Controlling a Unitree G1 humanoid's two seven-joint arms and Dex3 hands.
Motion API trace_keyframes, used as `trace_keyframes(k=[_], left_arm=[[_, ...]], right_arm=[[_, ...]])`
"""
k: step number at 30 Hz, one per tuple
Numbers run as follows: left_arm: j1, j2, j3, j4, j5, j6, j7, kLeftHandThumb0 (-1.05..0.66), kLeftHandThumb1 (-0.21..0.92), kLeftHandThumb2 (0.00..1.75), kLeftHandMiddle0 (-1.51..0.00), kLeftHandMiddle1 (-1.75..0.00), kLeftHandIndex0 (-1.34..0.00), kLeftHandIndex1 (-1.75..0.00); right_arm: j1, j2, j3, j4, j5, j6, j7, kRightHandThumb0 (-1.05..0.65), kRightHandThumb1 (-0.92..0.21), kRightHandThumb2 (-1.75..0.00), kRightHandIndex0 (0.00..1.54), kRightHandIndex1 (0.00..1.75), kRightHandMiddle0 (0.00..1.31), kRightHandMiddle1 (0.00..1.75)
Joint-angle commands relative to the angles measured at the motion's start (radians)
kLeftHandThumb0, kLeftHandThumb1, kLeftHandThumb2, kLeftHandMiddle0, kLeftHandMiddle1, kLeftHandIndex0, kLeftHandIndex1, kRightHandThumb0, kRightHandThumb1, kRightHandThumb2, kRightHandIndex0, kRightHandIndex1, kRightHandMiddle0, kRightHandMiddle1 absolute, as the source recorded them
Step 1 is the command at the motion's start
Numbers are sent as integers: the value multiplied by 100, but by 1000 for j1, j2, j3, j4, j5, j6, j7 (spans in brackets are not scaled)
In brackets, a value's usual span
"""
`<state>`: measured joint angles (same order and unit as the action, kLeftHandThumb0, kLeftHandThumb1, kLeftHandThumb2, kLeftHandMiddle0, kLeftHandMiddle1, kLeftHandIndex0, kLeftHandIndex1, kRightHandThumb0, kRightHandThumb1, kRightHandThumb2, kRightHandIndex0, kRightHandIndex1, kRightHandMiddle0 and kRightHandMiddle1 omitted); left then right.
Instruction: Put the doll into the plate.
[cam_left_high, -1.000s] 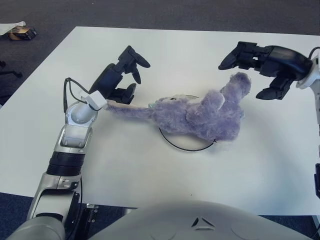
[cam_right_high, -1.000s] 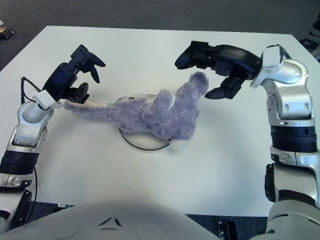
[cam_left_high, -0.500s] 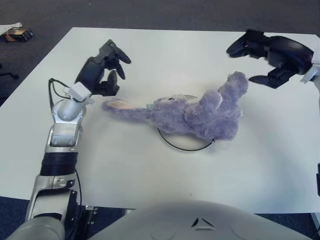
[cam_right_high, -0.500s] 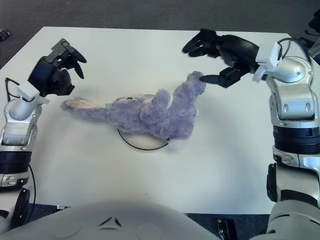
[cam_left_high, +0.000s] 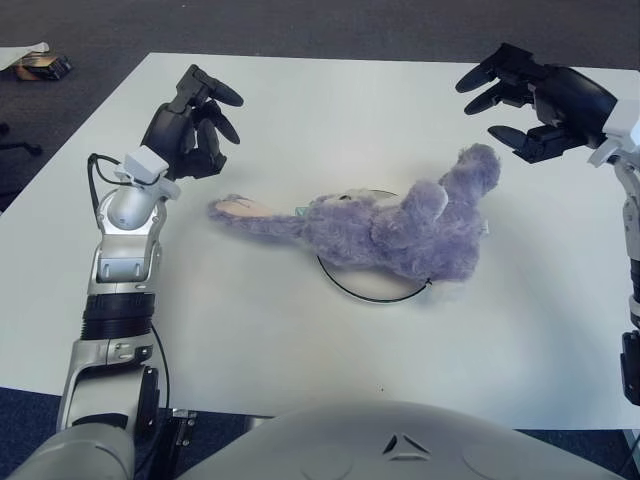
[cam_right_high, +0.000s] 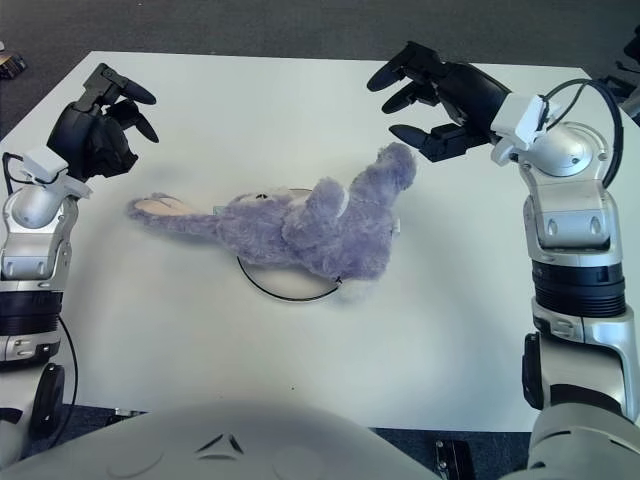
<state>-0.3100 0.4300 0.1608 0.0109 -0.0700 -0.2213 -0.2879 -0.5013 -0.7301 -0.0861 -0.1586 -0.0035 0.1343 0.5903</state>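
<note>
the purple doll (cam_left_high: 400, 230) lies across the plate (cam_left_high: 370, 290) on the white desk (cam_left_high: 300, 340), one limb reaching left beyond the rim. the left hand (cam_left_high: 190, 125) is raised beside it, fingers mostly closed, holding nothing. the right hand (cam_right_high: 440, 100) is above the doll's right end, fingers spread.

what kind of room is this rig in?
Probably an office or lab: a plain white table on dark carpet, bearing only a purple doll and a plate. Small clutter lies on the floor.
</note>
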Motion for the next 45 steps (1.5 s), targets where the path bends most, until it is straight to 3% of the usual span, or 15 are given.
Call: trace_keyframes(k=[1, 4, 5, 6, 9, 12, 15, 20, 22, 26, 34, 37, 44, 45], left_arm=[[-9, 3, 20, 4, 11, 30, 27, -100, 92, 111, -48, -141, -4, -157], [-15, 4, 23, 16, 16, 39, 36, -99, 92, 112, -44, -117, -2, -154], [-18, 3, 24, 20, 16, 41, 40, -99, 92, 112, -44, -116, -1, -153], [-21, 1, 26, 23, 14, 45, 43, -98, 92, 112, -44, -114, -1, -151], [-27, -6, 29, 26, 6, 60, 52, -96, 92, 111, -47, -120, 0, -151], [-30, -14, 34, 25, -6, 81, 60, -95, 92, 111, -48, -127, 0, -154], [-31, -22, 37, 25, -19, 93, 61, -95, 92, 111, -48, -133, -1, -157], [-41, -44, 48, 46, -48, 114, 63, -95, 92, 111, -48, -132, -2, -160], [-50, -51, 53, 73, -57, 113, 64, -95, 92, 112, -51, -149, -3, -161], [-69, -60, 64, 129, -78, 108, 61, -93, 92, 112, -51, -168, -5, -165], [-82, -80, 72, 174, -90, 97, 70, -87, 92, 112, -55, -174, -4, -169], [-83, -95, 72, 191, -80, 88, 89, -85, 92, 112, -58, -175, -2, -169], [-83, -111, 72, 227, -62, 90, 127, -82, 92, 109, -58, -175, -1, -169], [-86, -111, 71, 237, -59, 92, 132, -82, 92, 109, -58, -175, -1, -169]], right_arm=[[-17, -22, 35, -46, -135, 95, -78, -73, -92, -70, 31, 112, 0, 107], [-28, -16, 49, -88, -165, 146, -78, -64, -91, -67, 30, 108, 0, 100], [-17, 7, 11, -44, -82, 107, -43, -72, -91, -74, 33, 105, 0, 102], [-6, 33, 2, -61, -78, 149, -66, -78, -92, -79, 33, 102, 0, 96], [0, 46, 1, -82, -111, 249, -113, -63, -91, -77, 27, 100, 0, 88], [-8, 44, -3, -78, -111, 293, -116, -51, -90, -77, 24, 97, 0, 82], [-16, 55, -10, -74, -95, 330, -122, -41, -85, -84, 24, 96, 0, 92], [-11, 113, -66, 40, -28, 285, -154, -35, -81, -91, 25, 99, 0, 107], [6, 143, -90, 59, -5, 259, -177, -36, -83, -90, 26, 103, 0, 114], [24, 175, -108, 48, 4, 263, -224, -41, -89, -84, 28, 104, 0, 104], [58, 232, -128, 59, 13, 221, -291, -48, -92, -86, 28, 103, 0, 99], [70, 254, -110, 140, -16, 139, -332, -51, -92, -90, 31, 106, 0, 110], [51, 285, -102, 277, -35, 35, -396, -53, -92, -93, 29, 116, 0, 127], [5, 284, -109, 452, -34, -48, -409, -53, -92, -93, 29, 116, 0, 127]])
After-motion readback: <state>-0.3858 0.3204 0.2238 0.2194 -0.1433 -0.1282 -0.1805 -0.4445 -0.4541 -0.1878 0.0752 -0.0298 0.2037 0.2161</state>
